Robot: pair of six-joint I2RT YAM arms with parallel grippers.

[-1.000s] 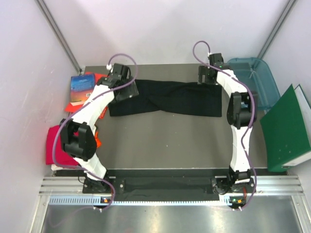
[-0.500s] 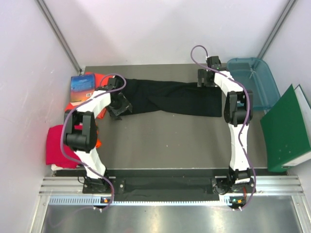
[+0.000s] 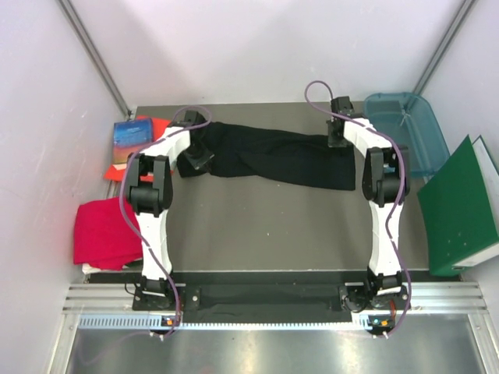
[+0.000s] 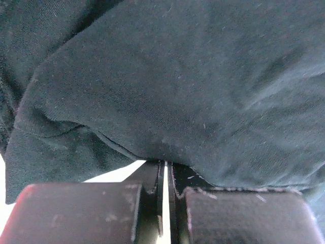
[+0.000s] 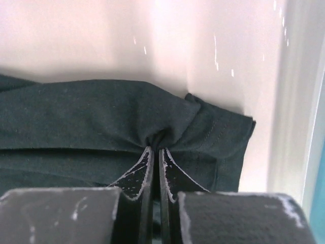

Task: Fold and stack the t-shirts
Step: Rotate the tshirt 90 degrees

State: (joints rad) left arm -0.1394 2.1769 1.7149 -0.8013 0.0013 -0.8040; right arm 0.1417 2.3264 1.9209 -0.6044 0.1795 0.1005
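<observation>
Left gripper (image 4: 165, 170) fingers clamped on black t-shirt (image 3: 273, 156) left end; right gripper (image 5: 155, 152) pinches right edge. Both ends held, likely for fold.

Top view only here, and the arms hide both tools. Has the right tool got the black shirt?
Observer: Yes. The right tool is shut on a bunched pinch of the black shirt.
Operator: Near the corner?
Observer: Yes, a stitched hem runs just right of the pinch.
Operator: And the left?
Observer: The left tool is shut too, its tips buried under the shirt's edge.
</observation>
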